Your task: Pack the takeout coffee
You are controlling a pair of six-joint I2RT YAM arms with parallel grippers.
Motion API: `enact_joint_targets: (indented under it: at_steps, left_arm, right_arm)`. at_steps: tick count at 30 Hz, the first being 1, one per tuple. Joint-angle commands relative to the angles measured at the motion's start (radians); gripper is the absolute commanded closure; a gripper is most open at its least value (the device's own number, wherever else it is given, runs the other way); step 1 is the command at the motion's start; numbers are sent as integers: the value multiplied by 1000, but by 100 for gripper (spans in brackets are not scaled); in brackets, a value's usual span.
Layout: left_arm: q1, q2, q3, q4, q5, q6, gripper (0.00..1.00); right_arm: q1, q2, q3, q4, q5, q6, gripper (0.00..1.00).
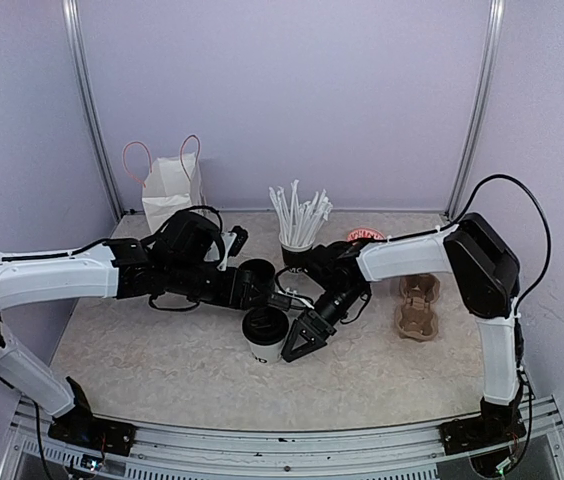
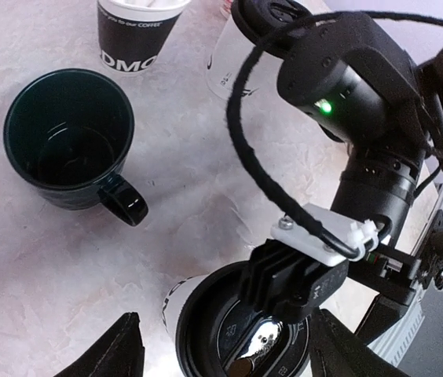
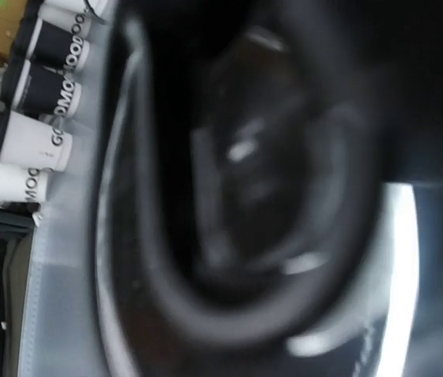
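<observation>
- The left pincer (image 2: 229, 355) is held wide apart, one finger (image 2: 119, 352) low on the left of its wrist view and the other low on the right.
- Between those fingers a white cup (image 2: 173, 302) is seen from above. It stands upright on the counter (image 2: 206, 188) and carries a black lid (image 2: 221, 338).
- No contact between the left pincer and the cup can be made out.
- The right pincer (image 1: 300, 345) is set against the right side of the same cup. One of its fingers is laid across the lid's rim in the left wrist view.
- Whether the right pincer is apart or clamped cannot be told, as its own wrist view is filled by a blurred black rounded shape.
- In the top view the lidded cup is found near the middle of the counter, with both arms meeting over it.
- A squat dark mug (image 2: 68, 141) with a handle stands apart from the cup, farther back.
- Beyond the mug a black cup (image 2: 139, 31) with white lettering is seen. White straws (image 1: 300, 215) are held in it.
- Just beside the black cup a second white cup (image 2: 223, 59) is partly hidden behind a black cable.
- A white paper bag (image 1: 170, 190) with looped handles stands at the back left.
- A cardboard carrier (image 1: 417, 305) lies on the right of the counter.
</observation>
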Motion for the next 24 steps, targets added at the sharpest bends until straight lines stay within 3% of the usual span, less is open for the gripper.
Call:
enact_joint_targets:
  at_steps: [1, 6, 11, 15, 24]
  left_arm:
    - [-4, -68, -34, -84, -52, -97, 30]
    - [-9, -137, -115, -105, -1, -183, 31]
    - [-3, -189, -189, -75, 47, -225, 38]
    - [0, -174, -211, -46, 107, -234, 44]
    - [-8, -128, -220, 5, 138, -237, 48]
  right_arm:
    - [7, -100, -56, -7, 67, -45, 31]
    - [-17, -173, -81, -12, 160, -62, 31]
    - [-101, -149, 0, -23, 147, -23, 38]
    - [-137, -103, 82, -30, 122, 16, 43]
    - [-137, -33, 173, 16, 181, 139, 43]
